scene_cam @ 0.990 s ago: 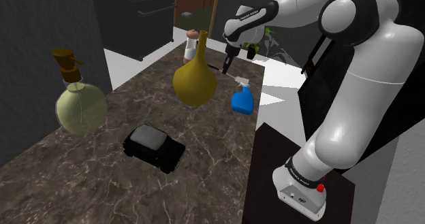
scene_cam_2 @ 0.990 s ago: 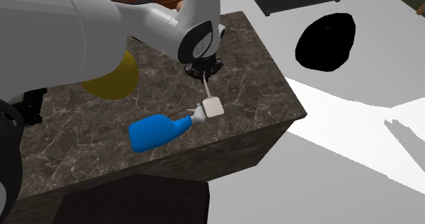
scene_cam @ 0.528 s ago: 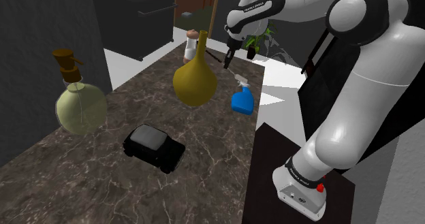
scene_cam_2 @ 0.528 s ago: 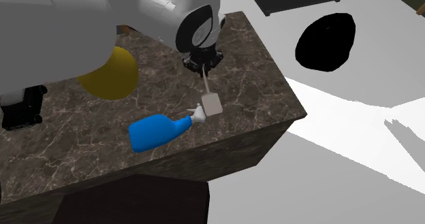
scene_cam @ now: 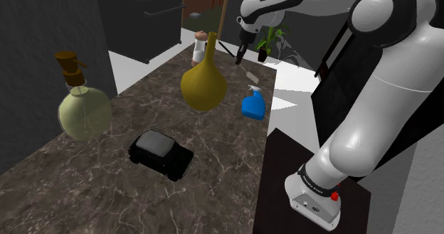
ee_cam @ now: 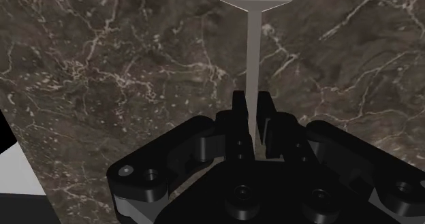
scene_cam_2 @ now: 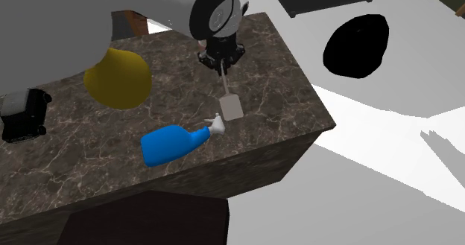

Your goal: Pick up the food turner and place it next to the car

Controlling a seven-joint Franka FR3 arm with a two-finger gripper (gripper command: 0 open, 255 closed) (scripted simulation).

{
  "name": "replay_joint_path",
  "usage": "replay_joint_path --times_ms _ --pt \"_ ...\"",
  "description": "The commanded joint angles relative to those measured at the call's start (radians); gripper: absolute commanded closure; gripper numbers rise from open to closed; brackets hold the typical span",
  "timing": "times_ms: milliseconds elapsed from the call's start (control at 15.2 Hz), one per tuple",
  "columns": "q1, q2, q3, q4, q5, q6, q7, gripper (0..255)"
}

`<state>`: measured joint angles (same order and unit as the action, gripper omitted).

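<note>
The food turner (scene_cam: 248, 75) is a pale grey spatula with a thin handle and a flat blade. It hangs blade-down above the dark marble counter (scene_cam: 107, 176), over the far end. My black gripper (scene_cam: 241, 57) is shut on the middle of its handle. In the second exterior view the gripper (scene_cam_2: 222, 63) holds the turner (scene_cam_2: 230, 106) just above the nozzle of a blue spray bottle (scene_cam_2: 173, 144). The wrist view has the fingers (ee_cam: 238, 110) of the gripper (ee_cam: 253, 117) clasping the handle of the turner (ee_cam: 253, 52). The black car (scene_cam: 161, 154) stands near the counter's middle, well nearer the stand than the gripper.
The blue spray bottle (scene_cam: 253, 104) lies below the turner near the counter's edge. A yellow long-necked vase (scene_cam: 204, 83) stands between gripper and car. A round pale green pump bottle (scene_cam: 84, 110) is at the shoulder view's left, and a small white bottle (scene_cam: 200, 49) stands behind the vase.
The gripper has risen with the turner, lifting its blade up and away from the spray bottle's nozzle. The fingers have stayed shut on the handle.
</note>
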<state>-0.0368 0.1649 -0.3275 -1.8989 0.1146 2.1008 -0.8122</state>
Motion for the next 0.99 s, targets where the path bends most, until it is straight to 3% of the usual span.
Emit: replay_joint_path --times_ms 0,726,924 --pt "-0.001 -0.007 -0.001 0.017 -0.004 -0.024 0.002 255" --pt "0.001 -0.041 -0.005 0.118 -0.022 -0.156 0.018 255" --pt "0.042 -0.066 0.025 0.087 -0.037 -0.145 0.092 255"
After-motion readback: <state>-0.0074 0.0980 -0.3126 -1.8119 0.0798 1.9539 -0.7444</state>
